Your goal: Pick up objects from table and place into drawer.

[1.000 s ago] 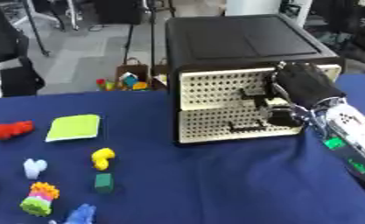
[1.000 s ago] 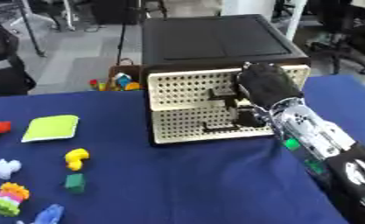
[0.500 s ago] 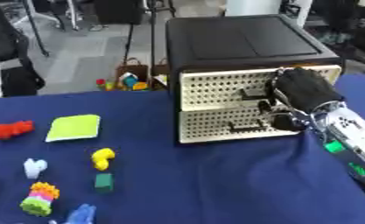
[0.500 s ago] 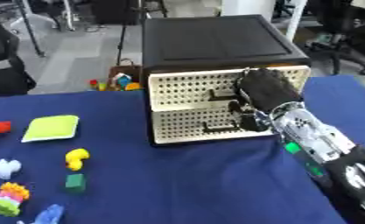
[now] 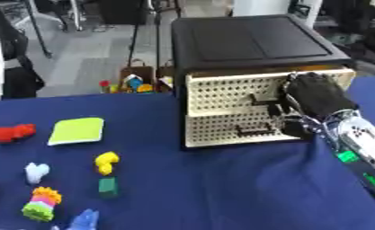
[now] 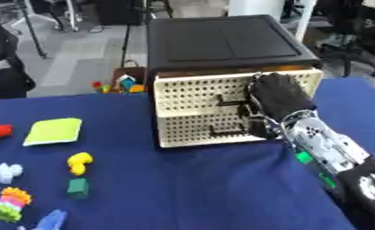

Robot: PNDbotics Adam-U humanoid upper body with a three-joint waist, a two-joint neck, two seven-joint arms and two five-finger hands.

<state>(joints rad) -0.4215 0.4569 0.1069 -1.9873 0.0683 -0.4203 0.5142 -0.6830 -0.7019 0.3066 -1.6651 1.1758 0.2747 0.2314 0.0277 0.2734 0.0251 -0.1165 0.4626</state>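
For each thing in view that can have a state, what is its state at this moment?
Upper drawer: shut or nearly shut; handle under the hand.
Lower drawer: shut, handle free.
Right robot hand: against the upper drawer front; fingers closed around its handle.
Left robot hand: not in view.
Yellow block: lying on the table, untouched.
Green cube: lying on the table, untouched.
Green pad: lying flat.

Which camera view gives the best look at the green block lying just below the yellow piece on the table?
The right eye view: the green block sits nearer the left edge there, apart from the yellow piece above it. The left eye view shows the same block about as well, only shifted right.
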